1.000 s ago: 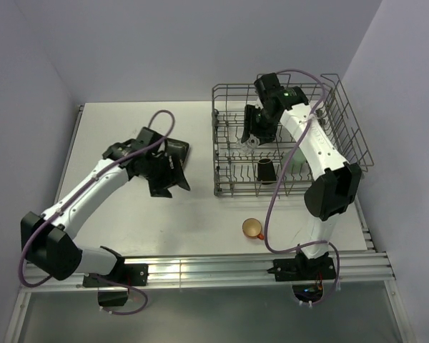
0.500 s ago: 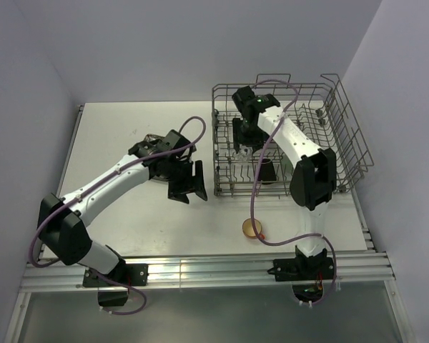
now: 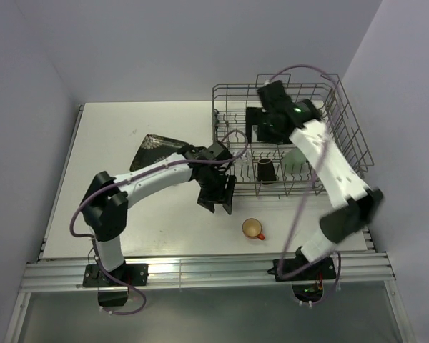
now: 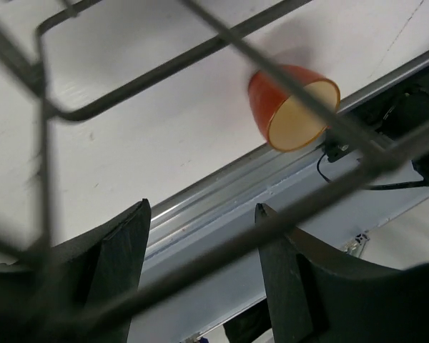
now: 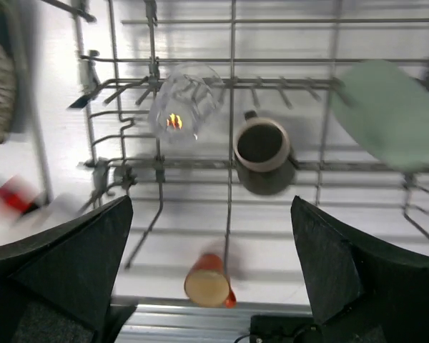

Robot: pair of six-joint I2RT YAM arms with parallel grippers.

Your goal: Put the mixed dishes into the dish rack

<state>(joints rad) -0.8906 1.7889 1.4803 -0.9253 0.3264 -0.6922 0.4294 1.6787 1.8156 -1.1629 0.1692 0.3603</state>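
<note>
Left gripper [image 4: 201, 207] spread, empty, by dish rack [image 3: 232, 87] front; orange mug [image 3: 253, 229] on table [image 3: 114, 128] nearby. Right gripper [image 5: 211, 201] wide apart, empty, over racked glass [image 5: 182, 103], brown mug [image 5: 261, 153].

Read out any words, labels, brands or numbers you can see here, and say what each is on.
No readable text in any view.
The small orange mug, dark brown mug, small clear glass, pale green cup and dish rack bear no lettering.
The dark square plate shows only a pale pattern.
A red smear at the right wrist view's left edge is too blurred to read.
</note>
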